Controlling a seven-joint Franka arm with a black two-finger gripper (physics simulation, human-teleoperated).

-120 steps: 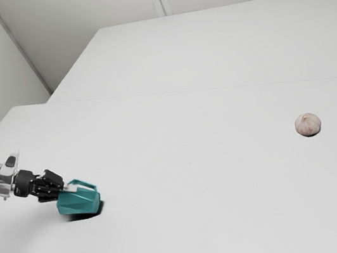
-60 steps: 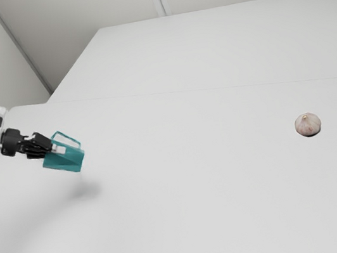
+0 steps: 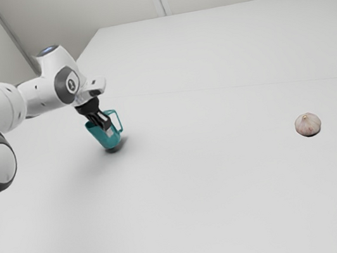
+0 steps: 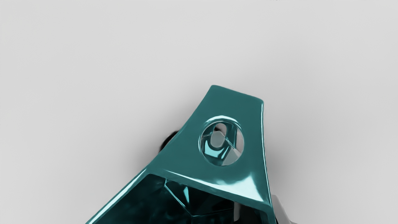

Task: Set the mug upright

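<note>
At the exterior view's left, my gripper [image 3: 109,129] pinches the tilted mug [image 3: 103,140] by its wall, well apart from the garlic [image 3: 308,125] on the exterior view's right.

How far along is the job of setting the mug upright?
Looks done so far: the gripper has hold of the mug, whose mouth faces up at a slant. In hand: righting it; it leans, its base close to the dark shadow on the table. Left, it seems: straighten it, settle its base flat and release the grip.
</note>
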